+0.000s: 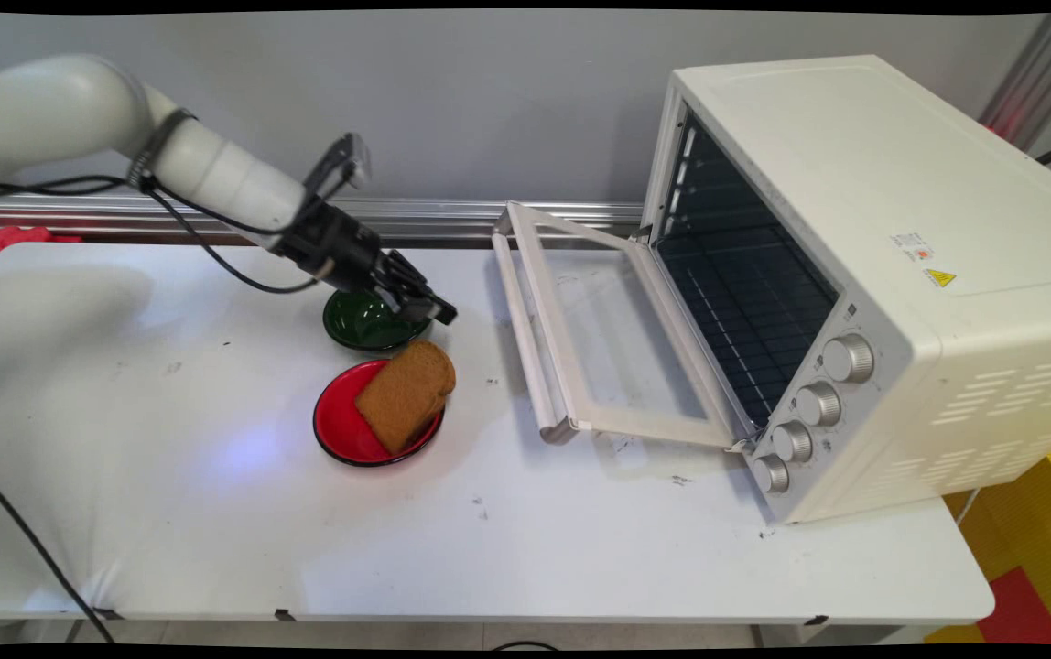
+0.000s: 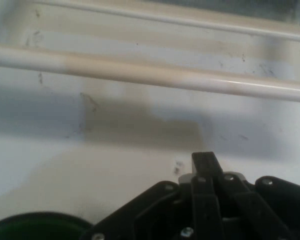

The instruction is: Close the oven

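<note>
Main view shows you the tool [image 1: 438, 314] low over the table [image 1: 214, 513], its fingers drawn together and holding nothing, just past the right rim of the green bowl [image 1: 365, 322]. Just nearer than the tool lies the slice of brown bread [image 1: 406, 394], leaning on the red plate [image 1: 347, 430]; the tool is close above the bread's far edge but apart from it. To the right stands the white toaster oven [image 1: 855, 275] with its glass door [image 1: 612, 339] dropped open and flat. Hand view gives you what the main view cannot: the door's handle bar [image 2: 155, 75] straight ahead of the closed tool [image 2: 204, 160], and only a sliver of the green bowl [image 2: 35, 226] at the bottom left. Neither bread nor plate shows there.
</note>
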Motion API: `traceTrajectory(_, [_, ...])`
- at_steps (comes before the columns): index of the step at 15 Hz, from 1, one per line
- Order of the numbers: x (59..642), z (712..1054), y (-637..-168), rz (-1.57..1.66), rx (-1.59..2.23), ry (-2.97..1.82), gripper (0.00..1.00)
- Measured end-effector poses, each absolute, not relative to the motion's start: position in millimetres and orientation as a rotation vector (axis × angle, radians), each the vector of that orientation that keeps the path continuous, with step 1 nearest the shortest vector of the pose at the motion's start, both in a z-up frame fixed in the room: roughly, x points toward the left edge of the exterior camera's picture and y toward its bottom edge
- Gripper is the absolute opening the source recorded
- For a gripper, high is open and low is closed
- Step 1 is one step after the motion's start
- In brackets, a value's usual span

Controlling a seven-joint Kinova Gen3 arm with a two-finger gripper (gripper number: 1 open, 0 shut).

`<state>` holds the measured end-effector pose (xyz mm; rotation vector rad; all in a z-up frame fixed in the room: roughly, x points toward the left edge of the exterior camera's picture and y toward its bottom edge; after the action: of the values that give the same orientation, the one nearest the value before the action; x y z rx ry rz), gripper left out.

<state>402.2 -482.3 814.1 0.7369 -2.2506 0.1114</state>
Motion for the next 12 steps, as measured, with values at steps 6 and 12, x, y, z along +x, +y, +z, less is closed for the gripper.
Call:
traceTrajectory(6, [378.1, 773.6, -494.4, 0.121, 0.71, -2.24, 0.0])
traceTrajectory(12, [361.5, 749.7, -503.2, 0.13, 0.684, -2.222, 0.0])
